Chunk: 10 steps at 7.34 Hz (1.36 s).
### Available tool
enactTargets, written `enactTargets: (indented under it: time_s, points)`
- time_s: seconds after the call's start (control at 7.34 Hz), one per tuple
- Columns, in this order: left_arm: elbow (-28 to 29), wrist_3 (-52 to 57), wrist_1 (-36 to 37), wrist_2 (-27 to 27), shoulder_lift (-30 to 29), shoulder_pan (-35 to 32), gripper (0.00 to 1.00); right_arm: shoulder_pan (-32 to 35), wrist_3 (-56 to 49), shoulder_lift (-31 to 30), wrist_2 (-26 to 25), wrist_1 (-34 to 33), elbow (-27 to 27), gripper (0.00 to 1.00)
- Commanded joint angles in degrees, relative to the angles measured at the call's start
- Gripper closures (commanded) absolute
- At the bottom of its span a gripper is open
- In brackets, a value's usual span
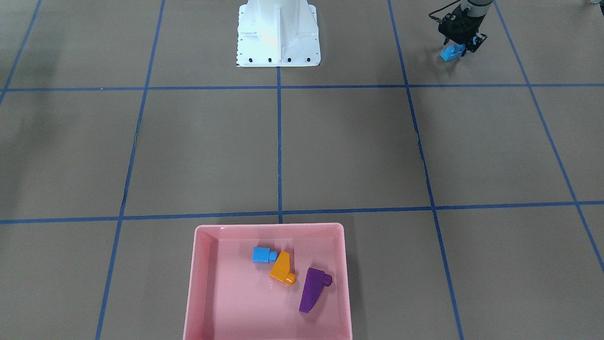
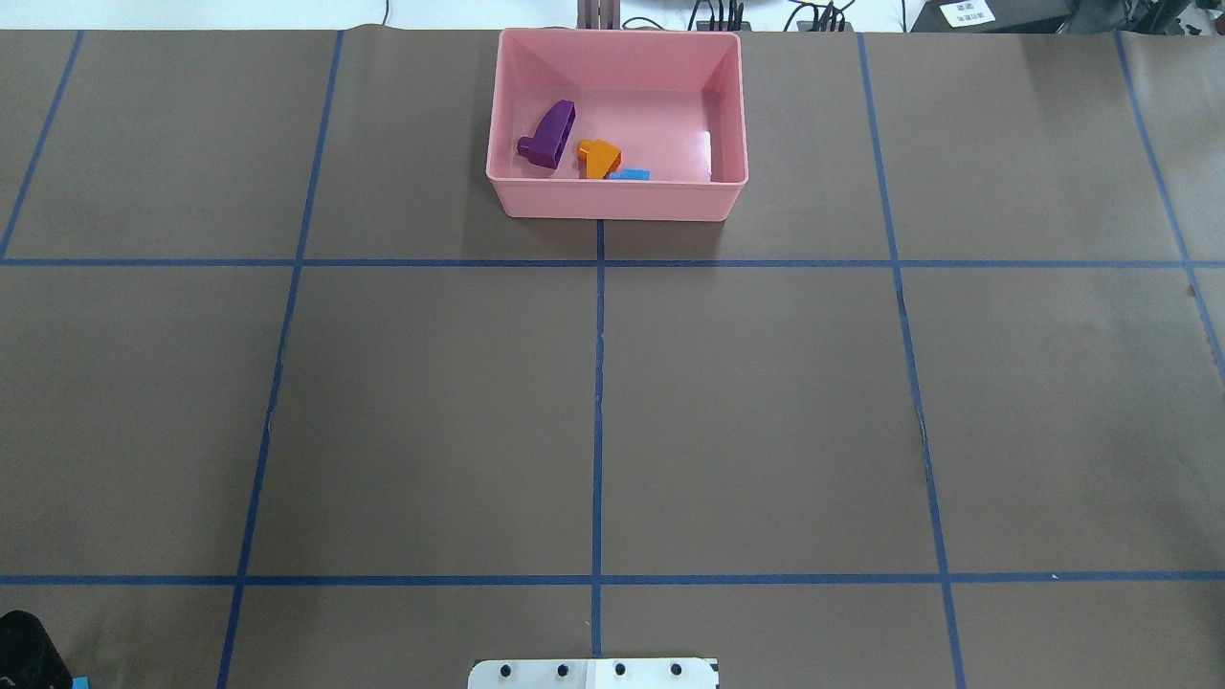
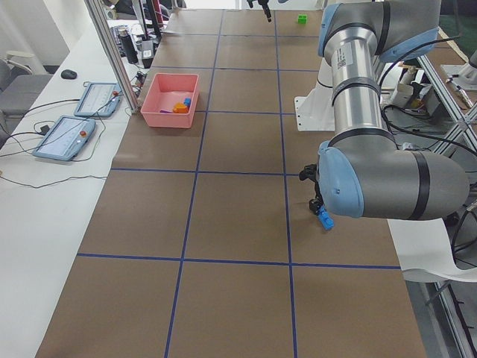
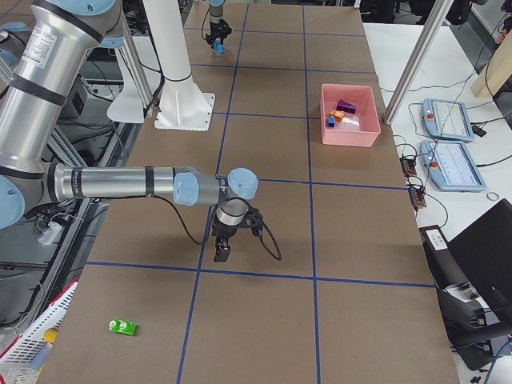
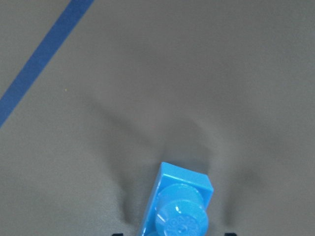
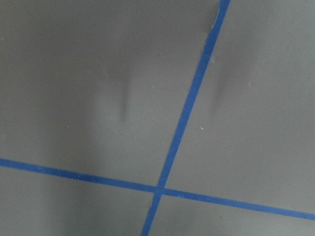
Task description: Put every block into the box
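Observation:
My left gripper (image 1: 458,46) is closing on the long blue bar (image 1: 447,55) close above the table near the robot's left side. The bar fills the bottom of the left wrist view (image 5: 179,206). The pink box (image 1: 269,227) stands at the far middle of the table. It holds the small blue cube (image 1: 262,255), the orange sloped block (image 1: 282,269) and the purple sloped block (image 1: 312,290). The green brick (image 4: 122,326) lies on the table far out on the robot's right. My right gripper (image 4: 222,246) hangs over the table; it is open.
The white robot base (image 1: 278,35) stands at the table's near middle. Blue tape lines (image 2: 598,402) divide the brown table into squares. Tablets (image 4: 452,164) and cables lie on the white bench beyond the box.

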Motion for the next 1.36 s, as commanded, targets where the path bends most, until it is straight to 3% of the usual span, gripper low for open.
enactTargets:
  time_s: [0.0,0.14,0.27,0.54,0.82,0.95,1.23]
  points:
    - [-2.7,-0.3,-0.3,0.4,0.2,-0.8,1.00,4.0,-10.5,-4.8,-0.1,1.3,-2.6,0.02]
    - [-7.3,-0.1,-0.3,-1.4,0.3,-1.8,1.00,7.1,-15.0,-6.4,-0.1,4.6,-6.5,0.01]
    - [-7.7,0.0,-0.2,-9.0,-2.0,-7.1,1.00,8.5,-15.6,-7.0,-0.1,8.2,-11.0,0.01]
    - [-6.5,0.7,4.2,-18.5,-16.6,-24.4,1.00,10.9,-15.4,-8.7,0.0,18.7,-20.4,0.01]
    - [-6.2,0.8,27.2,-28.4,-40.5,-43.6,1.00,15.7,-14.8,-10.8,0.1,29.4,-29.5,0.01]
    - [-4.2,1.0,36.9,-29.1,-50.6,-47.7,1.00,18.6,-13.5,-11.6,1.2,31.4,-30.8,0.01]
    - [6.2,-0.5,39.2,-28.9,-65.5,-53.9,1.00,20.6,-10.3,-14.8,1.8,32.6,-31.5,0.01]
